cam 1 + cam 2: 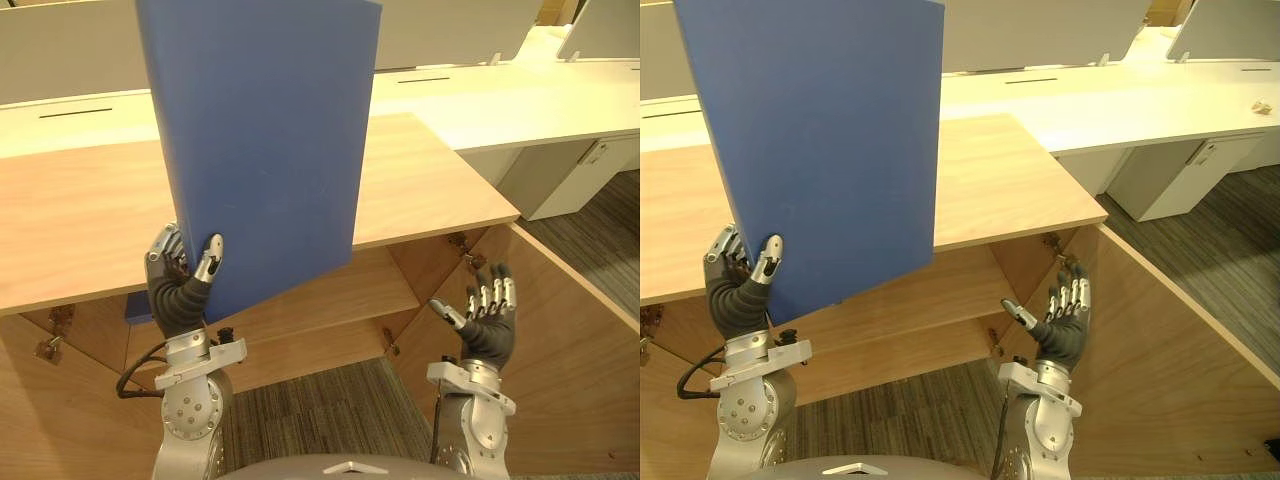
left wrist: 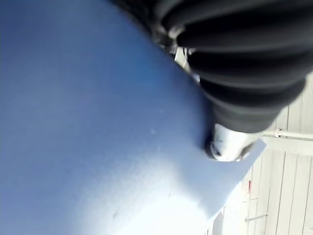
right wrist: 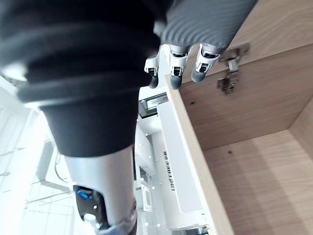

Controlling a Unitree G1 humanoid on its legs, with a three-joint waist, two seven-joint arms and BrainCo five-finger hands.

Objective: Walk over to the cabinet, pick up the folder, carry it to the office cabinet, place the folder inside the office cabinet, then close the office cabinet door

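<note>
The left hand [image 1: 183, 280], low left in the frame, grips the blue folder [image 1: 262, 140] upright before the open office cabinet [image 1: 330, 292], the right hand [image 1: 488, 322] relaxed and empty at lower right by its door [image 1: 575, 370]; pickup looks done, placing inside and closing remain

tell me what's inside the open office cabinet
A wooden shelf and door hinges show inside the office cabinet; the blue folder held in the left hand covers part of its left side.

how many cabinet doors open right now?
2. Left door swung out at lower left; right door swung out at lower right, behind the right hand.
</note>
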